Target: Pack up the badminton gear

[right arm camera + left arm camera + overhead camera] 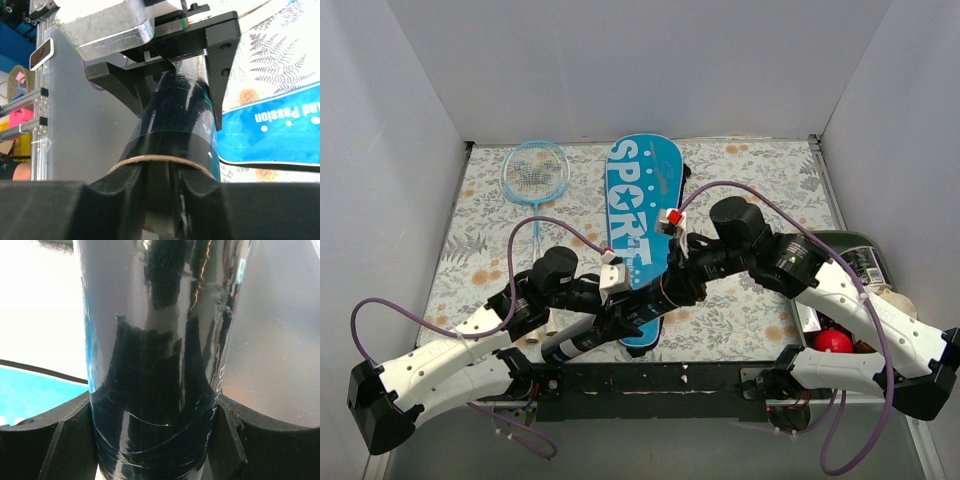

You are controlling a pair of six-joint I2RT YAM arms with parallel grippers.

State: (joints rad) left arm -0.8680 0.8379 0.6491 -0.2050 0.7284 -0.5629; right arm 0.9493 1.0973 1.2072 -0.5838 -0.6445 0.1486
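- Both arms meet over the near middle of the floral surface [770, 310], working at one black tube [575, 340] that is held well up and slantwise above the narrow end of the blue cover [642, 210].
- The left pincer [155, 440] is clamped across the tube's glossy body, with a dark finger [45, 445] pressed to either side of it.
- The right pincer [160, 200] has its fingers at the same tube's open end, the one nearer the cover. Its wrist camera shows the left pincer's jaws closed on the tube just ahead.
- The cover, lettered "SPORT", lies flat down the centre of the surface. Whether it is open or holds anything cannot be told.
- One light-blue racket [535, 172] lies on the surface just beside the cover's wide end, on its left and plainly outside it. No second racket is in sight.
- A small white object [552, 322] beside the tube's near end may be a shuttlecock, but it is too small to be sure.
- A red ball [834, 341] sits in a black bin [865, 250] at the right edge, apart from the gear.
- Judged from this layout, the packing is at an early stage. The two-handed work suggests the tube is being opened or closed, and at least the visible racket has yet to go into the cover.
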